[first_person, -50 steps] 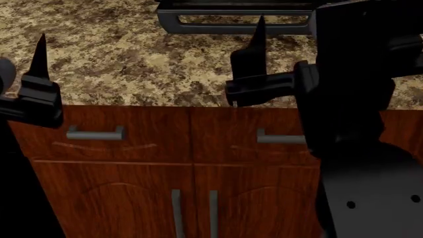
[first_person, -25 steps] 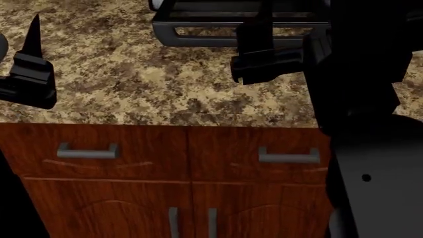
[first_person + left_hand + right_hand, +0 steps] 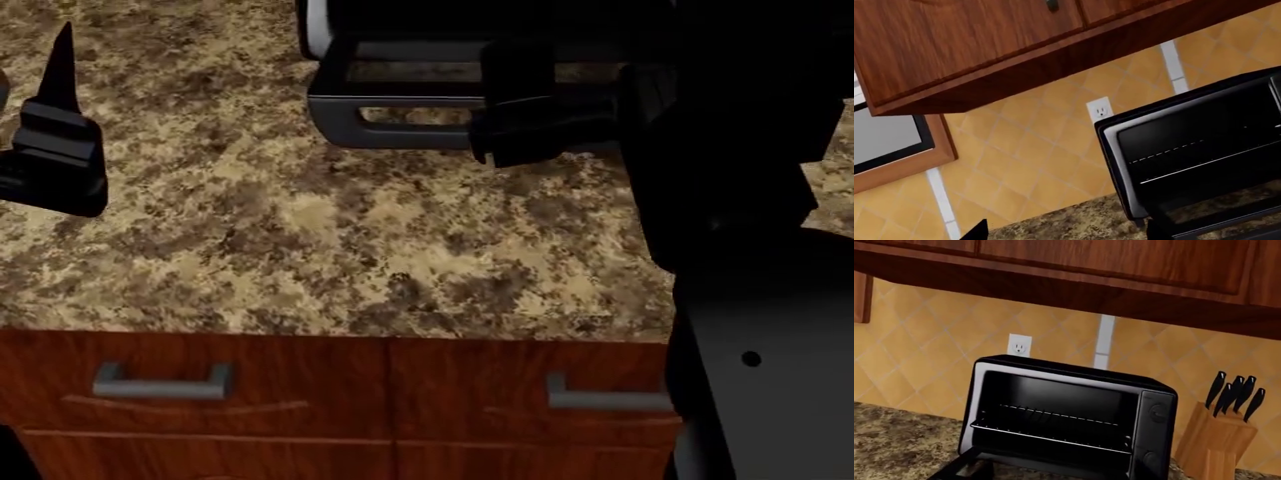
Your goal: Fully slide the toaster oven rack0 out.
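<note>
The toaster oven (image 3: pixel 1067 415) stands on the granite counter with its glass door (image 3: pixel 400 100) dropped flat toward me. The rack0 (image 3: pixel 1051 436) is a thin wire shelf with a silvery front bar, lying inside the cavity; the left wrist view shows the rack0 (image 3: pixel 1207 165) too. My right gripper (image 3: pixel 518 60) hovers over the door's slot handle, open, holding nothing; its fingers blend into the dark door. Far left of the oven, above bare counter, my left gripper (image 3: pixel 60 60) is open and empty, its fingertips (image 3: pixel 977 231) wide apart.
A wooden knife block (image 3: pixel 1217 435) stands right of the oven. A wall outlet (image 3: pixel 1018 346) sits behind it, under the upper cabinets (image 3: pixel 1107 265). Below the counter edge are drawers with grey handles (image 3: pixel 160 380). My right arm (image 3: pixel 734 200) fills the right of the head view.
The head view has advanced over the counter, bringing more of the oven door into sight. My right gripper has moved forward from the counter edge to over the door handle.
</note>
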Controlling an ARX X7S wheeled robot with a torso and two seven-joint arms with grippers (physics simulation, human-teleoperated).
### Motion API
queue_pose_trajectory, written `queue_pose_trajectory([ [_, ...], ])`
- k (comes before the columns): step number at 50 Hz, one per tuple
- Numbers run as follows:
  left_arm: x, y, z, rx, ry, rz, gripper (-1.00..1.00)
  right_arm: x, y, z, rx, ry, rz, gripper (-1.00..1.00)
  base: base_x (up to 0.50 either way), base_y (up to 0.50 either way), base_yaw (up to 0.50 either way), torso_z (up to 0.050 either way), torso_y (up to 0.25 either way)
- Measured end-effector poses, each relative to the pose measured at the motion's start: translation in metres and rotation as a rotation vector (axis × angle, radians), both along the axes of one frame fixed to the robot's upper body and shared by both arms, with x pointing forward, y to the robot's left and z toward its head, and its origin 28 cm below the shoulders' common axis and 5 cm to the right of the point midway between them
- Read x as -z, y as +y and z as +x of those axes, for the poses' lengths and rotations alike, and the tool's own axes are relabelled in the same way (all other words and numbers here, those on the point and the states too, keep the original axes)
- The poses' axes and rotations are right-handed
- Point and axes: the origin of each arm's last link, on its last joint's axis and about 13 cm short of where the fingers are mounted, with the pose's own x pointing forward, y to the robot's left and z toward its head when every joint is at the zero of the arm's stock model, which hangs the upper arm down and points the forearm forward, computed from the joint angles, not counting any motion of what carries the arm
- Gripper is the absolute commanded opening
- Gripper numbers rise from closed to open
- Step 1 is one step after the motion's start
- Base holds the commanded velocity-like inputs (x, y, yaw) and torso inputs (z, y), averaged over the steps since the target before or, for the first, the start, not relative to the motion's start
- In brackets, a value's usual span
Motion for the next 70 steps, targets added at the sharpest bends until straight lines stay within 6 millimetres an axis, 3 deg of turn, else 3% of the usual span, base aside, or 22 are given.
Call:
queue_pose_trajectory([
  [40,-0.001,0.002,-0.004,-0.005,-0.004,0.007,1.00,0.000,0.000,-0.003,-0.008,0.002,-0.005,1.00,0.19,0.08,0.00,0.000,0.000],
  [70,0.000,0.004,-0.011,0.010,-0.008,0.034,1.00,-0.001,0.001,-0.005,0.000,0.001,-0.003,1.00,0.00,0.00,0.00,0.049,0.000],
])
